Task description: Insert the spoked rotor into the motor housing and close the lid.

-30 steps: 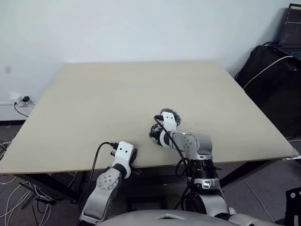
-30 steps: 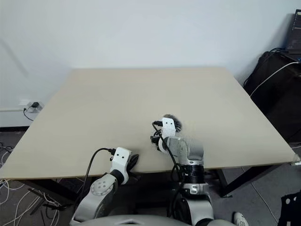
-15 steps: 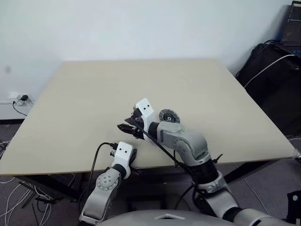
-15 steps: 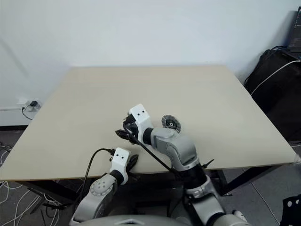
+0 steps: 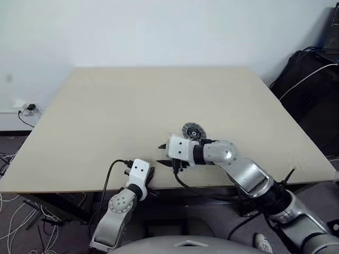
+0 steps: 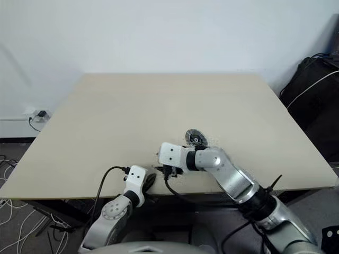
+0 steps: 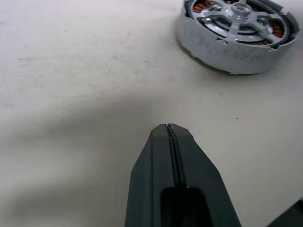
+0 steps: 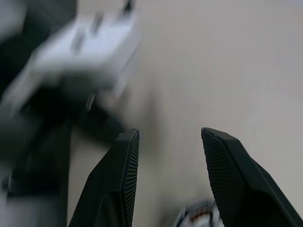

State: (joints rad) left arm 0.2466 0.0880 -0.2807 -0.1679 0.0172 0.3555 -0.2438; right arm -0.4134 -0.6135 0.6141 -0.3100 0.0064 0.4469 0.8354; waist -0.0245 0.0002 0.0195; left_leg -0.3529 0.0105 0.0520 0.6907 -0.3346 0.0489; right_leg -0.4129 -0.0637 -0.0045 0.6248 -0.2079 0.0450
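The motor housing (image 5: 193, 130) stands before a dark round disc on the table, near the front edge; it is a round silvery-grey body (image 7: 222, 45) with copper-orange windings inside. Silvery spokes meeting at a hub, the spoked rotor (image 7: 239, 12), lie across its top, and copper shows between them. I cannot tell a lid apart from this stack. My right gripper (image 5: 168, 161) hovers over the housing, pointing left, open with nothing between its fingers (image 8: 124, 161). My left gripper (image 7: 168, 127) rests shut and empty at the front edge (image 5: 150, 176), aimed toward the housing.
The beige table (image 5: 106, 116) is bare around the housing and the dark disc just behind it. Black bags with a white cable (image 5: 312, 90) stand off its right side. A wall socket with a plug (image 5: 26, 108) and floor cables lie to the left.
My right gripper has come off the housing, swung up and left, rolled over, and now points left above it. The housing stays put. The left arm has not moved.
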